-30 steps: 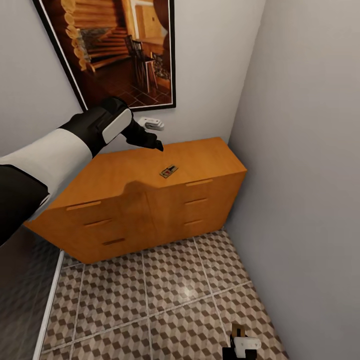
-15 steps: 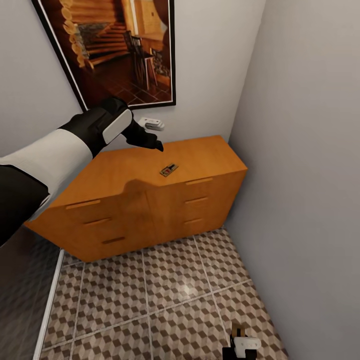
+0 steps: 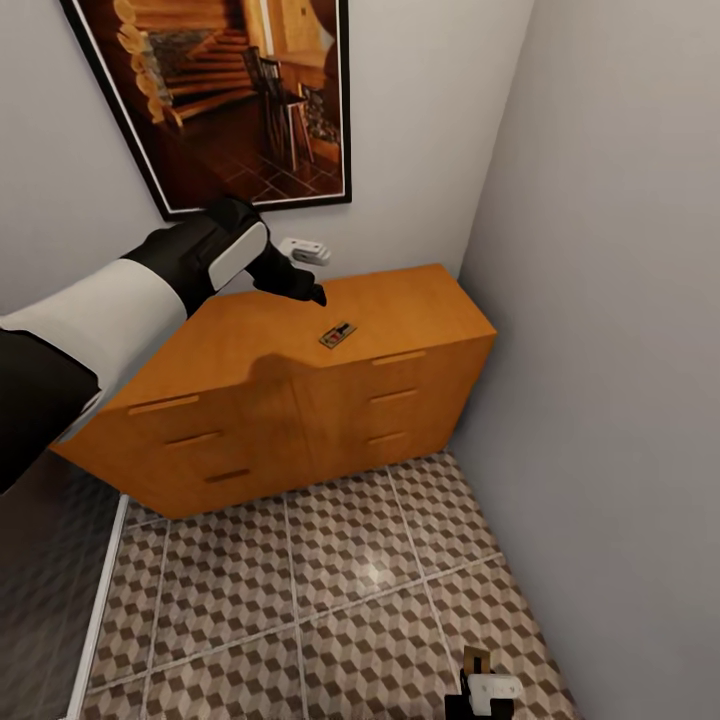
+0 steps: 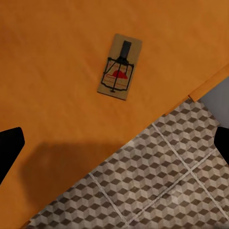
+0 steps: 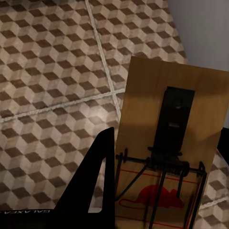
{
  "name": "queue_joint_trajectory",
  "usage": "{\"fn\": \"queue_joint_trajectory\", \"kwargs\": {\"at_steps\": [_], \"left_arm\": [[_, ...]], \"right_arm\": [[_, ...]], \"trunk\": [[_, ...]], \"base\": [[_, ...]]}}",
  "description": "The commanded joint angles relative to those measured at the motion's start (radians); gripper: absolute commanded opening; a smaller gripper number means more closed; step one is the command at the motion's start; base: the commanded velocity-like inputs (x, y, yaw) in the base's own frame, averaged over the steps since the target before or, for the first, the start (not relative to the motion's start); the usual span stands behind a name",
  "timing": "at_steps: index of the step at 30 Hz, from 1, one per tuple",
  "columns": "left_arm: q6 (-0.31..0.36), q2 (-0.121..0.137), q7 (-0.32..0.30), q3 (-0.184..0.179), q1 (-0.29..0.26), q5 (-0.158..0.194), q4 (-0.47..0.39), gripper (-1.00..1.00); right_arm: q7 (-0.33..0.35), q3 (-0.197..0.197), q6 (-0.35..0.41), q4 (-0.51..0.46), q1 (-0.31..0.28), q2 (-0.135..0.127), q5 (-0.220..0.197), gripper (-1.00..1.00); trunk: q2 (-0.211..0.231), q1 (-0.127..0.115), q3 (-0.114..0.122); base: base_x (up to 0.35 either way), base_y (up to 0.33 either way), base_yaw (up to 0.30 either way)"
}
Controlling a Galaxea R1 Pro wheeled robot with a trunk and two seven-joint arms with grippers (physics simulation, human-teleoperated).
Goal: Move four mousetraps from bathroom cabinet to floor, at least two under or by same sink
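We see one mousetrap (image 3: 338,335) lying flat on the top of the cabinet (image 3: 420,300), near its front edge. Our left gripper (image 3: 300,285) hovers above the cabinet top, its fingers (image 4: 8,145) spread wide. Well above the bathroom floor (image 3: 330,590), our right gripper (image 5: 143,191) holds a second mousetrap (image 5: 174,143) between its fingers.

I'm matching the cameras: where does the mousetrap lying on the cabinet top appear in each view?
Head view: mousetrap mid-frame on the cabinet top, near its front edge.
Left wrist view: same mousetrap, upper middle, on orange wood.
Right wrist view: a second mousetrap, held by the right gripper, instead.
Shared landmark: the cube-patterned floor.
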Motion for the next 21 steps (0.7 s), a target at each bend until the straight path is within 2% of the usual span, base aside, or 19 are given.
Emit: {"fn": "queue_joint_trajectory", "kwargs": {"at_steps": [1,12,15,18,21], "left_arm": [[0.001,-0.001,-0.011,-0.008,-0.001,-0.009,-0.002,1.00],[0.000,-0.003,-0.012,-0.014,-0.001,-0.009,-0.010,1.00],[-0.012,-0.002,-0.028,-0.056,-0.001,-0.009,-0.029,1.00],[-0.022,0.004,-0.086,-0.103,-0.001,-0.010,-0.061,1.00],[-0.028,0.014,-0.133,-0.133,-0.001,-0.013,-0.080,1.00]], "right_arm": [[-0.004,0.009,-0.003,0.001,-0.001,0.000,-0.006,-1.00],[-0.005,0.008,-0.002,0.002,-0.001,0.000,-0.006,-1.00],[-0.005,0.008,-0.003,0.002,-0.001,0.000,-0.006,-1.00],[-0.005,0.008,-0.002,0.001,-0.001,0.000,-0.006,-1.00],[-0.005,0.008,-0.001,0.001,-0.001,0.000,-0.006,-1.00]], "trunk": [[-0.002,0.000,-0.003],[-0.002,0.000,-0.016],[-0.002,0.000,-0.019],[-0.002,0.000,-0.023],[-0.002,0.000,-0.026]], "base": [[0.000,0.000,0.000],[0.000,0.000,0.000],[0.000,0.000,0.000],[0.000,0.000,0.000],[0.000,0.000,0.000]]}}
